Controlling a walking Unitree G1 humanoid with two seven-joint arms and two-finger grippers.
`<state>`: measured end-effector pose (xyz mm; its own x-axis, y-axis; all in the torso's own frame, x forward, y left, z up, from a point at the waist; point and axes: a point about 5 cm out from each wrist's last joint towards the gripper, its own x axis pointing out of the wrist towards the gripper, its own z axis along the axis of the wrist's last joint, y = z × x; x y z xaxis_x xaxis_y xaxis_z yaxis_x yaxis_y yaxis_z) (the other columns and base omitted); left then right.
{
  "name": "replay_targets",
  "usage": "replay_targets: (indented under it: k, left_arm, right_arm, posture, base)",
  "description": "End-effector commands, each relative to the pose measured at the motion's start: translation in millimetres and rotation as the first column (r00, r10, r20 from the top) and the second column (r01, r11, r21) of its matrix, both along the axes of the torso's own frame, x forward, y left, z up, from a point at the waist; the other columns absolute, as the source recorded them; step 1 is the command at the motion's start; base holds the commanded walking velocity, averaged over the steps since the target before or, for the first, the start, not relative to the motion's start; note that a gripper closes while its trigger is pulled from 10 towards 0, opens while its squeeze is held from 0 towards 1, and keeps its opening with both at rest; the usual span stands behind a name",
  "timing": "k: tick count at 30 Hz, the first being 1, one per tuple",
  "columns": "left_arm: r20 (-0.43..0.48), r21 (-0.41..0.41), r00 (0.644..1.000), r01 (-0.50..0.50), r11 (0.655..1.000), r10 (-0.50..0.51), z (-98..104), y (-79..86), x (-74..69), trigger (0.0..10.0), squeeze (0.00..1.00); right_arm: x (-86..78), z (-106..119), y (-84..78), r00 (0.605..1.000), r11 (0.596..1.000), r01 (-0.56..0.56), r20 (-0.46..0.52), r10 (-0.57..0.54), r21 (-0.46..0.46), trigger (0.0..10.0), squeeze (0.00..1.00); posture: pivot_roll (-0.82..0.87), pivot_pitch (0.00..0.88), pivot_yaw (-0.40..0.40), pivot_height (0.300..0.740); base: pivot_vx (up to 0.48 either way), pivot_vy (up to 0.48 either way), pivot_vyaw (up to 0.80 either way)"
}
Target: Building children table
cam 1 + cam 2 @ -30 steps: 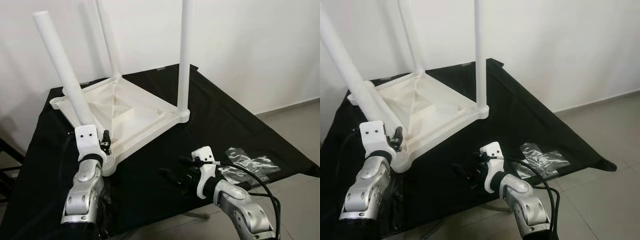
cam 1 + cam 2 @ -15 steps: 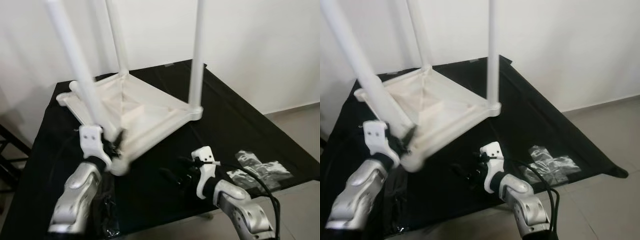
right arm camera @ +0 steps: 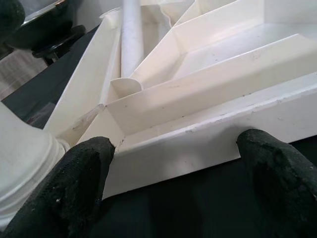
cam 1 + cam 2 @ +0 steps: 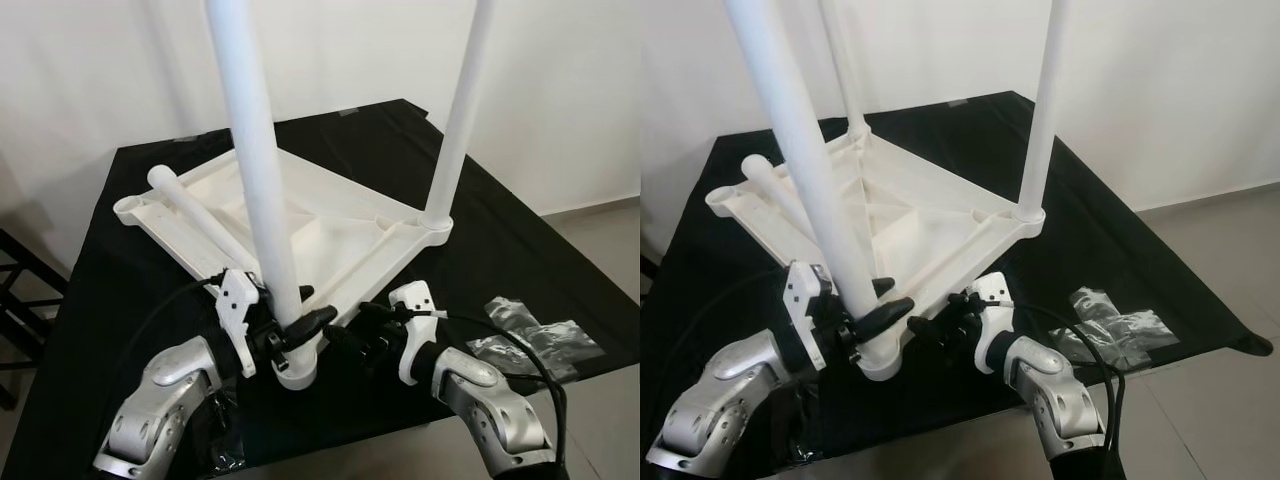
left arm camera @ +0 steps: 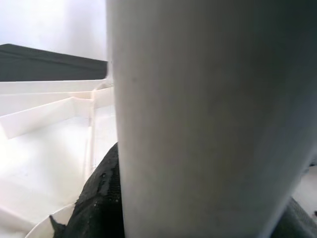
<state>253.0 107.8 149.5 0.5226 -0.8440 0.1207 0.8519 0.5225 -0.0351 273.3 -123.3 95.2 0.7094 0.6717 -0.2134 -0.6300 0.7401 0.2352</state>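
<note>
A white tabletop (image 4: 340, 215) lies upside down on a black cloth (image 4: 120, 290), one corner pointing toward the near edge. A loose leg (image 4: 195, 215) lies across its left side. The left gripper (image 4: 290, 325) clasps the near leg (image 4: 255, 170) low down, just above the corner socket, its fingers closed around it. The right gripper (image 4: 350, 335) sits beside that corner, its fingers (image 3: 74, 183) spread wide and facing the tabletop's rim, holding nothing. A far leg (image 4: 455, 110) stands upright on the right corner. Clear plastic bags (image 4: 530, 330) lie to the right.
</note>
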Motion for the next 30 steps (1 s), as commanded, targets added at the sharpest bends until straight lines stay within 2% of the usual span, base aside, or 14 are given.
replay_targets:
  k: [1, 2, 3, 7, 8, 15, 16, 17, 18, 19, 20, 21, 26, 30]
  left_arm:
    - [0.015, -0.011, 0.998, 0.068, 0.998, -0.068, 0.1, -12.3, -3.3, 0.0, 0.00]
    - [0.015, -0.011, 0.998, 0.068, 0.998, -0.068, 0.1, -12.3, -3.3, 0.0, 0.00]
    - [0.008, 0.000, 1.000, 0.007, 1.000, -0.007, -1.3, -9.1, 2.7, 10.0, 0.00]
    - [0.012, 0.043, 0.968, -0.249, 0.968, 0.249, -4.7, 9.8, 25.0, 10.0, 0.08]
    - [0.014, 0.061, 0.931, -0.365, 0.929, 0.365, -5.8, 20.7, 34.0, 10.0, 1.00]
    - [0.070, 0.119, 0.789, -0.615, 0.780, 0.611, -5.3, 48.2, 49.0, 10.0, 1.00]
    - [0.076, 0.132, 0.739, -0.673, 0.728, 0.669, -5.3, 54.8, 51.8, 10.0, 0.85]
    - [0.076, 0.132, 0.739, -0.673, 0.728, 0.669, -5.3, 54.8, 51.8, 10.0, 0.85]
    - [0.074, 0.148, 0.685, -0.726, 0.671, 0.725, -6.5, 62.0, 53.7, 10.0, 0.00]
    - [0.074, 0.148, 0.685, -0.726, 0.671, 0.725, -6.5, 62.0, 53.7, 10.0, 0.00]
    - [0.065, 0.175, 0.572, -0.813, 0.555, 0.818, -9.9, 75.2, 54.4, 10.0, 0.00]
    - [0.059, 0.187, 0.533, -0.837, 0.515, 0.844, -11.7, 79.1, 53.8, 10.0, 0.00]
    - [0.032, 0.193, 0.428, -0.889, 0.414, 0.903, -15.2, 86.7, 52.1, 10.0, 0.00]
    - [-0.059, 0.223, 0.198, -0.953, 0.206, 0.978, -22.8, 96.9, 44.2, 10.0, 0.00]
  right_arm:
    - [-0.1, 2.4, 6.8, 1.000, 1.000, -0.022, 0.010, 0.022, 0.012, 10.0, 0.00]
    - [-0.1, 2.4, 6.8, 1.000, 1.000, -0.022, 0.010, 0.022, 0.012, 10.0, 0.00]
    - [-0.2, 2.4, 7.0, 1.000, 1.000, -0.022, 0.010, 0.022, 0.013, 10.0, 0.00]
    - [-0.5, 2.4, 7.4, 1.000, 1.000, -0.023, 0.009, 0.022, 0.015, 10.0, 0.00]
    - [-0.7, 2.4, 7.7, 1.000, 1.000, -0.023, 0.009, 0.023, 0.015, 10.0, 0.00]
    - [-1.1, 2.9, 8.2, 1.000, 1.000, -0.022, 0.009, 0.022, 0.018, 10.0, 0.00]
    - [-1.1, 2.9, 8.2, 1.000, 1.000, -0.022, 0.008, 0.022, 0.019, 10.0, 0.00]
    - [-1.1, 2.9, 8.2, 1.000, 1.000, -0.022, 0.008, 0.022, 0.019, 10.0, 0.00]
    - [-1.0, 2.9, 8.1, 1.000, 1.000, -0.022, 0.007, 0.022, 0.020, 10.0, 0.00]
    - [-1.0, 2.9, 8.1, 1.000, 1.000, -0.022, 0.007, 0.022, 0.020, 10.0, 0.00]
    - [-0.8, 3.0, 8.0, 1.000, 1.000, -0.021, 0.007, 0.021, 0.022, 10.0, 0.00]
    - [-0.8, 3.1, 8.0, 1.000, 1.000, -0.021, 0.007, 0.021, 0.023, 10.0, 0.00]
    - [-0.7, 3.3, 7.8, 1.000, 1.000, -0.021, 0.007, 0.021, 0.024, 10.0, 0.00]
    - [-0.1, 3.4, 7.3, 1.000, 0.999, -0.020, 0.005, 0.020, 0.026, 10.0, 0.00]
  posture:
    - [-0.12, 0.000, 0.043, 0.740]
    - [-0.12, 0.000, 0.043, 0.740]
    - [-0.12, 0.000, 0.043, 0.740]
    - [-0.12, 0.000, 0.045, 0.740]
    - [-0.12, 0.000, 0.047, 0.740]
    - [-0.11, 0.000, 0.046, 0.740]
    - [-0.11, 0.000, 0.047, 0.740]
    - [-0.11, 0.000, 0.047, 0.740]
    - [-0.11, 0.000, 0.047, 0.740]
    - [-0.11, 0.000, 0.047, 0.740]
    - [-0.11, 0.000, 0.048, 0.740]
    - [-0.11, 0.000, 0.048, 0.740]
    - [-0.11, 0.000, 0.048, 0.740]
    - [-0.11, 0.000, 0.046, 0.740]
  base:
    - [0.000, 0.000, 0.00]
    - [0.000, 0.000, 0.00]
    - [0.000, 0.000, 0.00]
    - [0.000, 0.000, 0.00]
    - [0.000, 0.000, 0.00]
    - [0.000, 0.000, 0.00]
    - [0.000, 0.000, 0.00]
    - [0.000, 0.000, 0.00]
    - [0.000, 0.000, 0.00]
    - [0.000, 0.000, 0.00]
    - [0.000, 0.000, 0.00]
    - [0.000, 0.000, 0.00]
    - [0.000, 0.000, 0.00]
    - [0.000, 0.000, 0.00]
